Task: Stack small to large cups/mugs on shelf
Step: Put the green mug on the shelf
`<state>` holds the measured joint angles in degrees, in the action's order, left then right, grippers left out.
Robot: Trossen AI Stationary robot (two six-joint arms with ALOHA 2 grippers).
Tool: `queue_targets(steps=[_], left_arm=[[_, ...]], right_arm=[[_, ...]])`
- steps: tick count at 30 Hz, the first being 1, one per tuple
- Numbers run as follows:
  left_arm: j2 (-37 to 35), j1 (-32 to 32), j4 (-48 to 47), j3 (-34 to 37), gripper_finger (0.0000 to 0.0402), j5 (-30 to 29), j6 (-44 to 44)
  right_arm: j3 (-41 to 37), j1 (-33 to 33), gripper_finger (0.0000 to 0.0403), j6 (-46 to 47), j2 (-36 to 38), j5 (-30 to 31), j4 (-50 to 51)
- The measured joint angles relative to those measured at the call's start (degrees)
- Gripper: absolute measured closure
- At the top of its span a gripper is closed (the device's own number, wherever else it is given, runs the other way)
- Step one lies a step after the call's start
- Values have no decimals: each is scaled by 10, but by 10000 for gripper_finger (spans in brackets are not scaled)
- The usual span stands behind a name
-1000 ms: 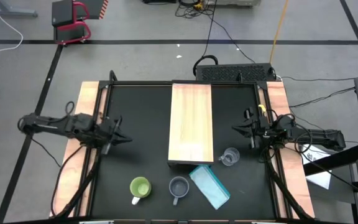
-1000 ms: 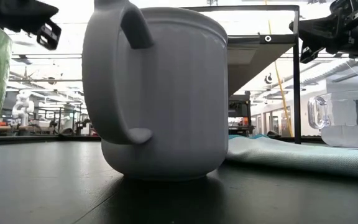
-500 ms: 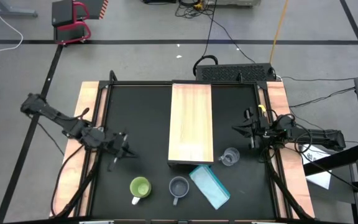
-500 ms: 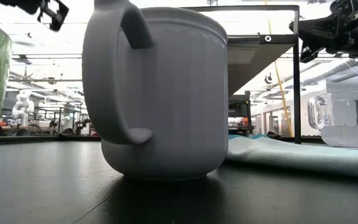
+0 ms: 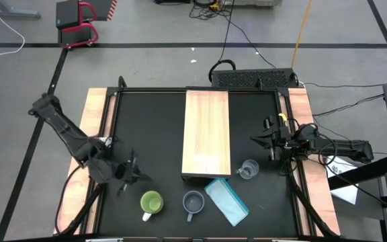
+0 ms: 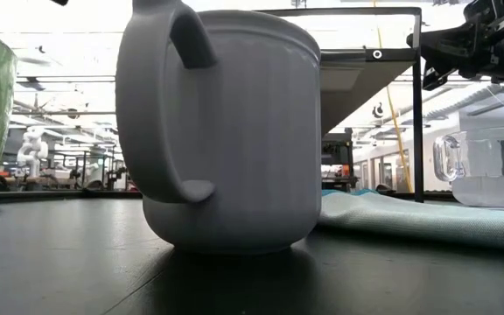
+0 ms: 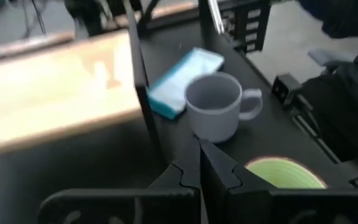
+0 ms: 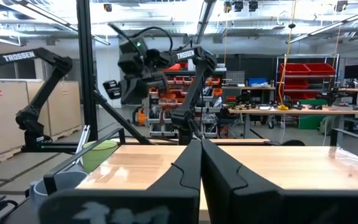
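Left gripper (image 5: 137,176) was shut and empty, fingers pressed together in its wrist view, parked just at 11 o'clock from the green mug (image 5: 151,202), tip aimed toward it and the mug row. My read: lining up for a first pick, jaws need to open before any grab.

Going big to small:
- Table (image 5: 153,128): black top, all items on it.
- Shelf (image 5: 206,132): long light-wood board at table centre, running 12 to 6 o'clock, raised on a low frame, nothing on it yet, so no stacking done.
- Flat light-blue object (image 5: 226,200): lay angled at approx 5 o'clock off the shelf's near end, not part of the job.
- Green mug: upright, open side up, pale handle toward 7 o'clock, near table's front edge at 7 o'clock from the shelf's near end.
- Grey-blue mug (image 5: 193,201): upright, at 3 o'clock from green mug, apart from it, handle toward 6 o'clock; just beside the blue object.
- Glass cup (image 5: 248,169): upright, at 3 o'clock just off the shelf's near corner.

Right gripper (image 5: 256,139) also shut w/ nothing held, waiting at 3 o'clock of the shelf, 12 o'clock of the glass cup, likely staged for that cup
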<state>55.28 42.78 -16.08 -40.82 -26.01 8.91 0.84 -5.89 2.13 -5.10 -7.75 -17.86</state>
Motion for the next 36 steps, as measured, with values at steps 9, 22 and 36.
queue_targets(steps=[9,22,36], left_arm=[[83,0,-43,-57,401,5,90],[256,-12,-325,-287,401,87,125],[334,-68,-412,-361,401,224,112]], right_arm=[[0,0,403,-15,0,0,5],[0,0,403,-15,0,1,41],[0,0,403,-28,0,2,48]])
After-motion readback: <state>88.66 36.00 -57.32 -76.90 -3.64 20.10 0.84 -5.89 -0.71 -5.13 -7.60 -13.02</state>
